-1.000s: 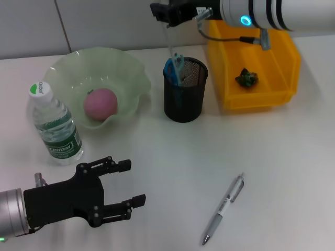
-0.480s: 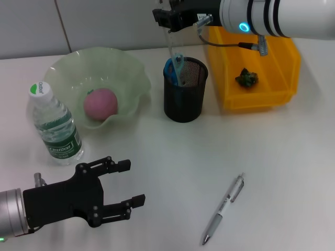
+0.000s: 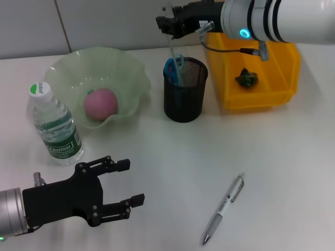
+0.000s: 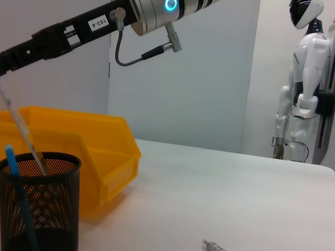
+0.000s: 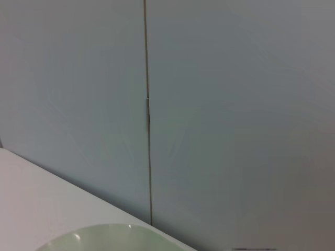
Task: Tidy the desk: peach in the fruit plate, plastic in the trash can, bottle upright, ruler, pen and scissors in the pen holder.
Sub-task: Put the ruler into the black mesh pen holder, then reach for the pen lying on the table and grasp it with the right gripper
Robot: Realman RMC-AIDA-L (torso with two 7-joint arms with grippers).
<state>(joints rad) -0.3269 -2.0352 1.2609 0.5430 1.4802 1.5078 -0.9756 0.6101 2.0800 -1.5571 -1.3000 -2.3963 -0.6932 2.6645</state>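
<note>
My right gripper (image 3: 166, 24) hovers above the black mesh pen holder (image 3: 184, 99), shut on the top of a clear ruler (image 3: 172, 49) whose lower end is inside the holder. Blue scissors handles (image 3: 170, 68) stick up from the holder too. A pink peach (image 3: 100, 103) lies in the green fruit plate (image 3: 128, 73). At the left the bottle (image 3: 55, 125) stands upright. Crumpled green plastic (image 3: 246, 78) lies in the yellow bin (image 3: 261, 99). The pen (image 3: 224, 209) lies on the table at the front right. My left gripper (image 3: 131, 182) is open, low at the front left.
In the left wrist view the pen holder (image 4: 42, 209) stands in front of the yellow bin (image 4: 104, 151), with the ruler (image 4: 26, 136) leaning inside it. A white humanoid robot (image 4: 306, 78) stands far off. The right wrist view shows wall and the plate rim (image 5: 110, 232).
My right gripper has shifted slightly right and down with the ruler, which now sits a little deeper in the holder. The left arm has not moved.
</note>
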